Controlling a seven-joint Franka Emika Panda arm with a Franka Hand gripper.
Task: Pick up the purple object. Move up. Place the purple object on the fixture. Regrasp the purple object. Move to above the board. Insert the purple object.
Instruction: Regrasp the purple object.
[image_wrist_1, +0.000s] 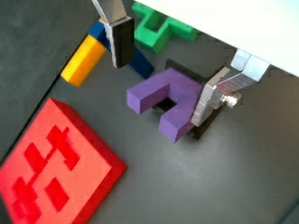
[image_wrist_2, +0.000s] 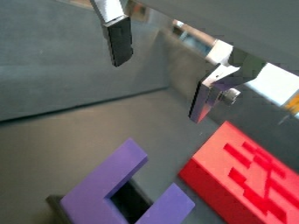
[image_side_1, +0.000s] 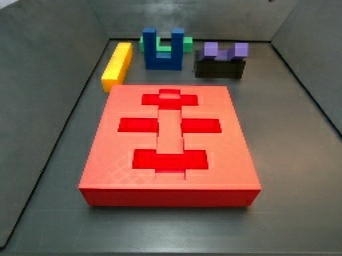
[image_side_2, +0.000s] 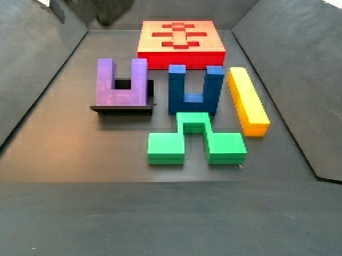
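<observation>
My pincer (image_wrist_1: 163, 79): released, fingers spread wide above the purple object (image_wrist_1: 163, 101), touching nothing; absent from both side views. Purple object (image_side_2: 122, 83): resting on the fixture (image_side_2: 123, 110), prongs up, beside the blue block (image_side_2: 194, 90). Fixture mostly hidden beneath it. Board (image_side_1: 170, 143): cropped in both wrist views.

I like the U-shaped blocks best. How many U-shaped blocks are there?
3. The purple object sits on the fixture, the blue block stands beside it, and the green block lies flat in front. The open gripper hovers above, holding nothing.
</observation>
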